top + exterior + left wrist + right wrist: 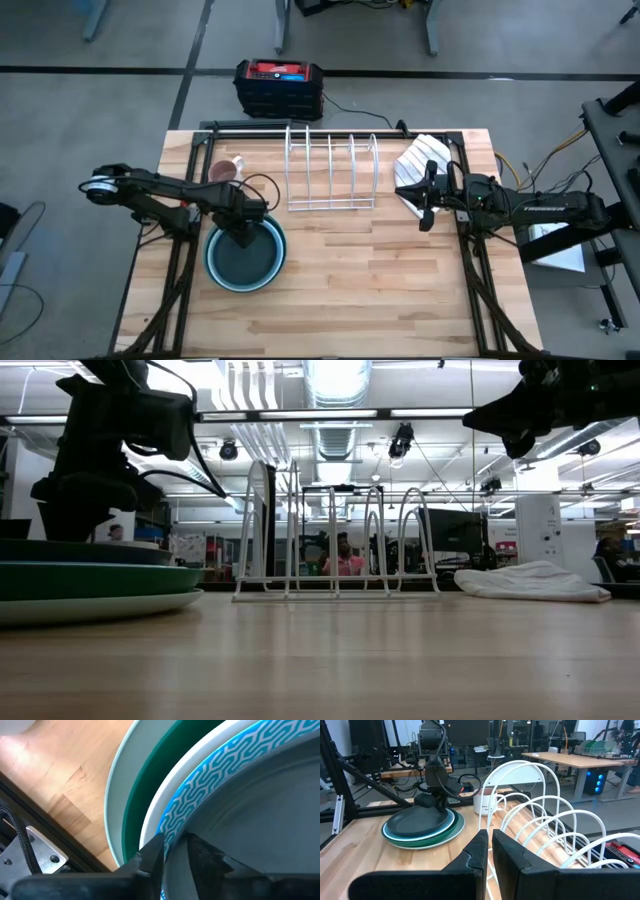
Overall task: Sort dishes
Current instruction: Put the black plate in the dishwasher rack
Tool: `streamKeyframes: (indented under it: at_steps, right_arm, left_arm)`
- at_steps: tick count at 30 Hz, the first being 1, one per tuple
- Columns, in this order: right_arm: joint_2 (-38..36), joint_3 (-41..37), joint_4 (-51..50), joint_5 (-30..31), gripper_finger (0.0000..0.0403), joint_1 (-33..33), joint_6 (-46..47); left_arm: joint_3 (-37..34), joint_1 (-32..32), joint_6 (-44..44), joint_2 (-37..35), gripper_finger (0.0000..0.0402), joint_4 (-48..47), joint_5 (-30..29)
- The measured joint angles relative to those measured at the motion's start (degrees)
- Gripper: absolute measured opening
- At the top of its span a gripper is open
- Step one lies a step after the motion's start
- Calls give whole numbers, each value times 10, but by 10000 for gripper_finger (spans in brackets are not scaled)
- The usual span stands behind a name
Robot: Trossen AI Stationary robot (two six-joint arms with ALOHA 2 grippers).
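Rack (331, 170) empty; no dish sorted. All dishes (245, 257) stacked left. Left gripper (172, 851) pinching top dark plate (415, 822) rim. Right gripper (489, 851) closed, empty, right of rack.

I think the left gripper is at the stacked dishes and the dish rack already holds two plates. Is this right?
Not quite. The left gripper is at the stacked dishes, but the dish rack holds no plates: its slots are empty in the high view.

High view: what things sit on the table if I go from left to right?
Stack of dishes with the left gripper at its rim → white wire rack → striped cloth → right gripper, waiting. The pink mug overlaps the stack's place, so it is left out.
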Motion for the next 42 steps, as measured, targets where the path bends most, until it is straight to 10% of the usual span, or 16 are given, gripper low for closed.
streamKeyframes:
  at_steps: [13, 29, 42]
  right_arm:
    - [0, 0, 0, 0, 18, 0, -1]
    - [0, 0, -14, 0, 18, 0, -16]
    - [-1, 0, -3, 1, 18, 0, -16]
  left_arm:
    - [37, 0, -14, -1, 7, -32, 14]
    - [325, -12, -10, 0, 0, -253, -61]
    - [524, -15, 124, 34, 0, -246, -212]
